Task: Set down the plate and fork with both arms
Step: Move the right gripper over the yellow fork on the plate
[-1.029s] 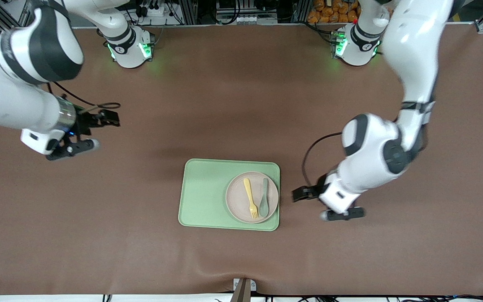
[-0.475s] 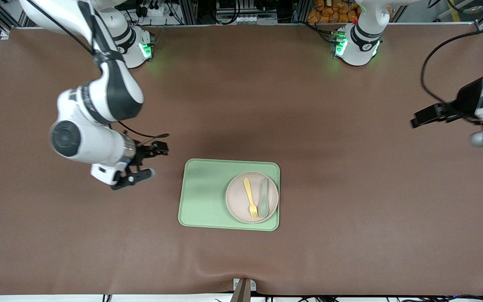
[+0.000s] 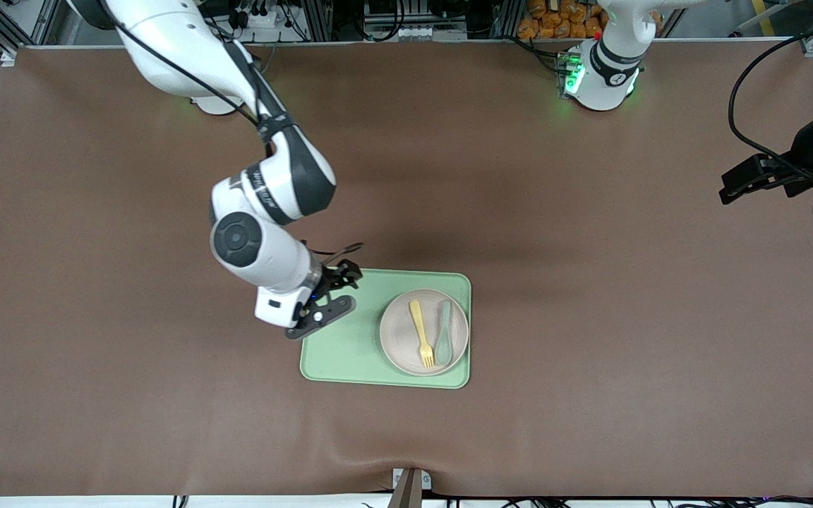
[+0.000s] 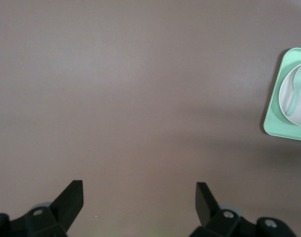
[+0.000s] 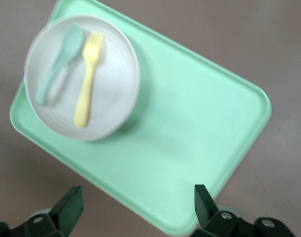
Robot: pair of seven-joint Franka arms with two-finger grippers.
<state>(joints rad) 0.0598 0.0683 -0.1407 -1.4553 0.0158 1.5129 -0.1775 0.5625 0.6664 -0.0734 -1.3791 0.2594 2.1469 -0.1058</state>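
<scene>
Right hand [image 3: 332,293], released, hangs over the tray's [image 3: 343,346] bare end, apparently positioned to reach the plate [image 3: 399,339] bearing fork [image 3: 420,333] and spoon [image 3: 444,331]; left hand [image 3: 795,194], released, waits over bare worktop [image 3: 590,282].

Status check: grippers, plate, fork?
Right gripper open over green tray; left gripper open over bare table. Yellow fork on beige plate, beside grey-green spoon.

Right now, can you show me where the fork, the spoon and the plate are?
fork [image 3: 420,331]: front view, middle of its yellow handle.
spoon [image 3: 444,331]: front view, on its grey-green handle.
plate [image 3: 396,331]: front view, bare part beside the fork.
</scene>
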